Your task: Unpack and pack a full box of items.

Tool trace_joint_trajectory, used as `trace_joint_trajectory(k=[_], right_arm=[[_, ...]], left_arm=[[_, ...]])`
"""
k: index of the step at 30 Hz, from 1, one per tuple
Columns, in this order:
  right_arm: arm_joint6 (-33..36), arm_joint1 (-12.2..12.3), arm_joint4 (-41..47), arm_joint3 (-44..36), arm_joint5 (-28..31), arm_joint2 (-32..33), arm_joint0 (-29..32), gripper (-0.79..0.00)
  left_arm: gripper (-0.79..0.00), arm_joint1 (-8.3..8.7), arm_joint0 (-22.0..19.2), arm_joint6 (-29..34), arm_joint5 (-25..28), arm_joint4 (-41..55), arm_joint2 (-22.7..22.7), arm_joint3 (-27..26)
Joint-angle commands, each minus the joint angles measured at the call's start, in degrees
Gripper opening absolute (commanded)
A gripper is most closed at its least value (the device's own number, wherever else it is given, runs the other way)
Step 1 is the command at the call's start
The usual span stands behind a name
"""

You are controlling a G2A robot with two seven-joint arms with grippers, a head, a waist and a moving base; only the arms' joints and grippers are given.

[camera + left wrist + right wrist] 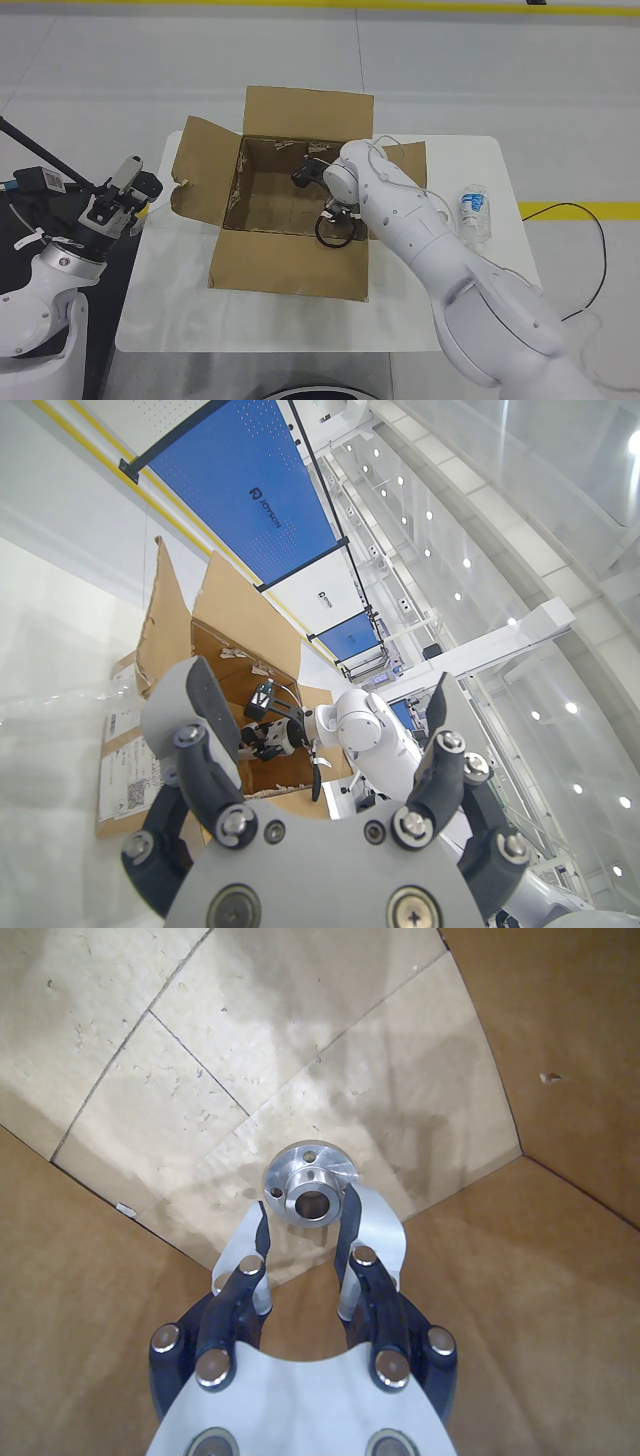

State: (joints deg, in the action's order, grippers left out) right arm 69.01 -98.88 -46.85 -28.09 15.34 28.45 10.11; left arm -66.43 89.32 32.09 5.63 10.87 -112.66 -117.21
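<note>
Right gripper (305, 1200) sits in the box (290, 270), 3 o'clock side, jaws spread astride the metal flange (310, 1168) for a pinch; left gripper (322, 677) waits open at 9 o'clock.

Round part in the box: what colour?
The round part is shiny silver, clearest in the right wrist view.

White table (200, 300) with box (290, 268) and bottle (473, 211)

My right claw (305, 1200) is low inside the box (575, 1053), cardboard walls hemming it near a corner; the metal flange (307, 1163) blocks straight ahead. Bare cardboard lies beyond it.
</note>
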Motion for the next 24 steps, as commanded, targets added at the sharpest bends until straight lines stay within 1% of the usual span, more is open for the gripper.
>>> trace_joint_trajectory(k=[1, 12, 20, 21, 22, 23, 24], right_arm=[[-0.15, -0.37, 0.09, 0.79, 0.34, -0.06, -0.13, -0.446], [-2.04, -2.38, -0.18, 4.94, 1.5, -0.45, -0.55, -0.437], [-3.0, -3.54, -0.53, 7.45, 2.66, -0.61, -0.61, -0.462], [-3.14, -3.65, -0.59, 7.72, 2.75, -0.61, -0.63, -0.471], [-3.13, -3.77, -0.66, 8.0, 2.91, -0.63, -0.65, -0.505], [-3.21, -3.87, -0.7, 8.28, 3.02, -0.61, -0.69, -0.6], [-3.35, -3.96, -0.68, 8.56, 3.07, -0.55, -0.74, -0.619]], left_arm=[[0.0, 0.0, 0.0, 0.0, 0.0, 0.0, 0.0, 0.0], [0.0, 0.0, 0.0, 0.0, 0.0, 0.0, 0.0, 0.0], [0.0, 0.0, 0.0, 0.0, 0.0, 0.0, 0.0, 0.0], [0.0, 0.0, 0.0, 0.0, 0.0, 0.0, 0.0, 0.0], [0.0, 0.0, 0.0, 0.0, 0.0, 0.0, 0.0, 0.0], [0.0, 0.0, 0.0, 0.0, 0.0, 0.0, 0.0, 0.0], [0.0, 0.0, 0.0, 0.0, 0.0, 0.0, 0.0, 0.0]])
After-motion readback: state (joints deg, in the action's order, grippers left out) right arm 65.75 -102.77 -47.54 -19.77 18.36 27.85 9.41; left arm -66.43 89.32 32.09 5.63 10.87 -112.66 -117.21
